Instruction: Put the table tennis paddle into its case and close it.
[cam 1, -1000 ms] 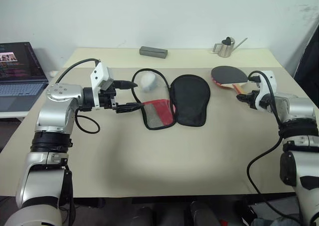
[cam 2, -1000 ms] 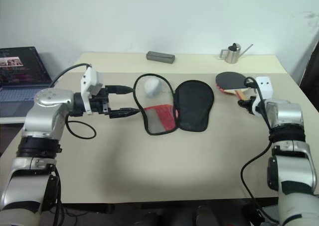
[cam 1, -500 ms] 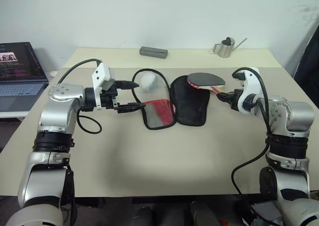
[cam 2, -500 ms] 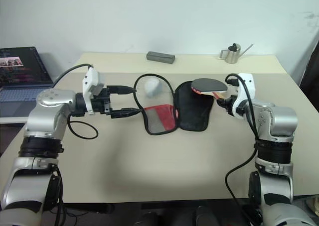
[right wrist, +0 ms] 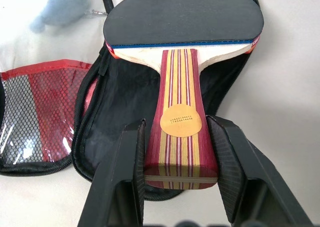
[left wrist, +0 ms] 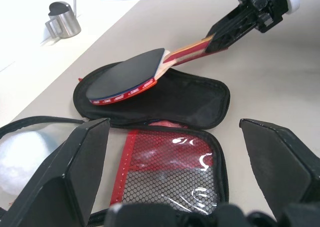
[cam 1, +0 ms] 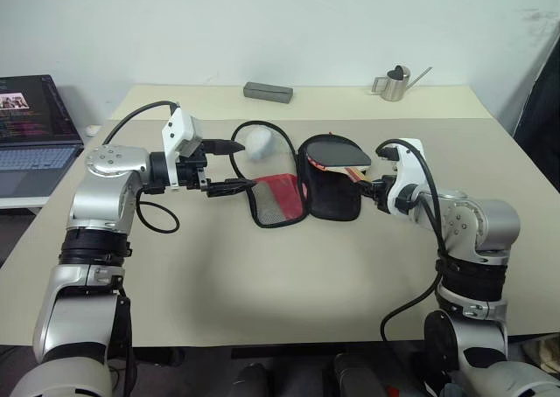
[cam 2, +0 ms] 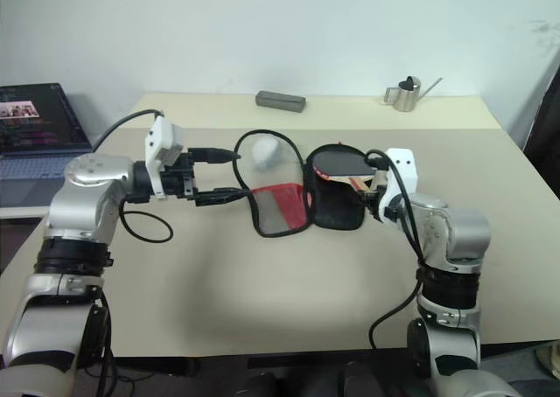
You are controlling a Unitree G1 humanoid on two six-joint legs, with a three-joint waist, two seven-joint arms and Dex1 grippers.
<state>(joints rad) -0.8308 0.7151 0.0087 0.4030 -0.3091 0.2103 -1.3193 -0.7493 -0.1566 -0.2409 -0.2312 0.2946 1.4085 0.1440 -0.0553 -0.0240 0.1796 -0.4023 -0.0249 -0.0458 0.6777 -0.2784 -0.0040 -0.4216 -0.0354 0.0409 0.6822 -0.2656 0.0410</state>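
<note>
The case (cam 1: pixel 333 194) lies open in the middle of the table: a black half, and a red mesh flap (cam 1: pixel 278 201) folded out to its left. The table tennis paddle (cam 1: pixel 337 156) hovers tilted over the black half, black face up, blade over the case's far end. My right gripper (right wrist: pixel 176 124) is shut on its striped wooden handle (right wrist: pixel 181 132), coming in from the case's right side. At the mesh flap's left edge my left gripper (cam 1: pixel 235 165) stands wide open and level, and I cannot tell whether it touches the flap. A white-grey ball (cam 1: pixel 260 141) rests behind the flap.
A grey box (cam 1: pixel 269 90) and a small metal watering can (cam 1: pixel 394 82) stand near the table's far edge. An open laptop (cam 1: pixel 31 121) sits on a lower surface to the left. A black zipper rim (cam 1: pixel 262 124) loops around the ball.
My right gripper has carried the paddle leftward from the table's right side to above the case's black half. The left arm has stayed still.
</note>
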